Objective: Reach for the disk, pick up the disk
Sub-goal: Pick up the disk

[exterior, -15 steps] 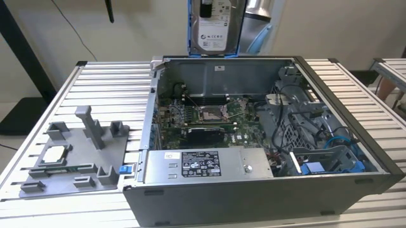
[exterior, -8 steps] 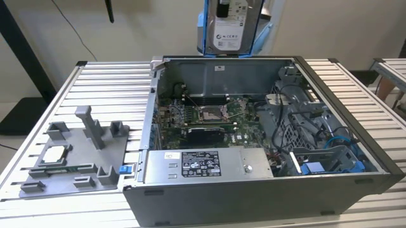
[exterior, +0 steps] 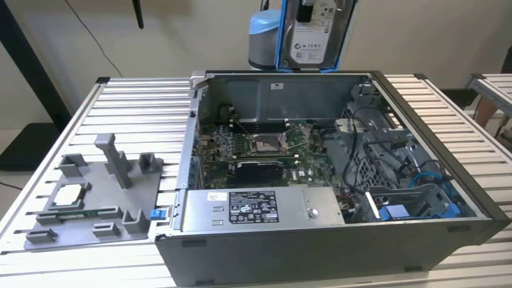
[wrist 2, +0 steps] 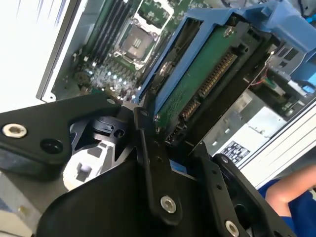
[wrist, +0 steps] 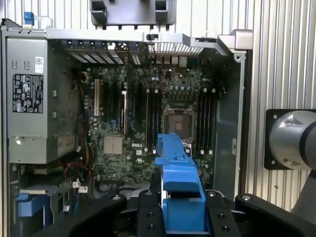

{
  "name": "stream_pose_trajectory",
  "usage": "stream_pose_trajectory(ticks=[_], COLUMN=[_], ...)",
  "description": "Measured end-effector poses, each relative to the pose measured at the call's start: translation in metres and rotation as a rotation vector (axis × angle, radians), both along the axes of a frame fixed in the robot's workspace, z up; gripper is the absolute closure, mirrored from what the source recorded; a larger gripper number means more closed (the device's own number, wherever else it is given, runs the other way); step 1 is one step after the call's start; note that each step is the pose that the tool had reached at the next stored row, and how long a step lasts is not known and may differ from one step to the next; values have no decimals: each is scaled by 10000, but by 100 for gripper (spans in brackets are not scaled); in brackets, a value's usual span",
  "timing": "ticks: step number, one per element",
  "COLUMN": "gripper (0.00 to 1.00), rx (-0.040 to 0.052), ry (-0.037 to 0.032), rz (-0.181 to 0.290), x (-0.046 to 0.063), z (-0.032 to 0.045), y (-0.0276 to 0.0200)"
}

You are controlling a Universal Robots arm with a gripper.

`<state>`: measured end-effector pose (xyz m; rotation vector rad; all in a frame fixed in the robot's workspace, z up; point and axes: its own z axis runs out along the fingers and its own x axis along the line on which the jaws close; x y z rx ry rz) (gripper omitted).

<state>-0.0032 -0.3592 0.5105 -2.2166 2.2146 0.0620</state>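
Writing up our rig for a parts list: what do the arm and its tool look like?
The tool is matte black: flat linkage bars and plates joined by silver screws, in both wrist views. The arm in the exterior view is a grey cylinder with a light blue cap; the first wrist view shows a rounded silver-grey joint on a black square plate.

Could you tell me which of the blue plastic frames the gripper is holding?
The bright blue carrier frame round the flat silver hard drive, clamped in the gripper above the open grey computer case; the other blue frames sit inside that case.
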Motion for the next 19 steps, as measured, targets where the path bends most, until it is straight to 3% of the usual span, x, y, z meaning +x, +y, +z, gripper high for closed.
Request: stream_pose_trajectory(ticks=[19], gripper=[100], rx=[6], ry=[11], rz=[6], x=[834], z=[0], y=[0])
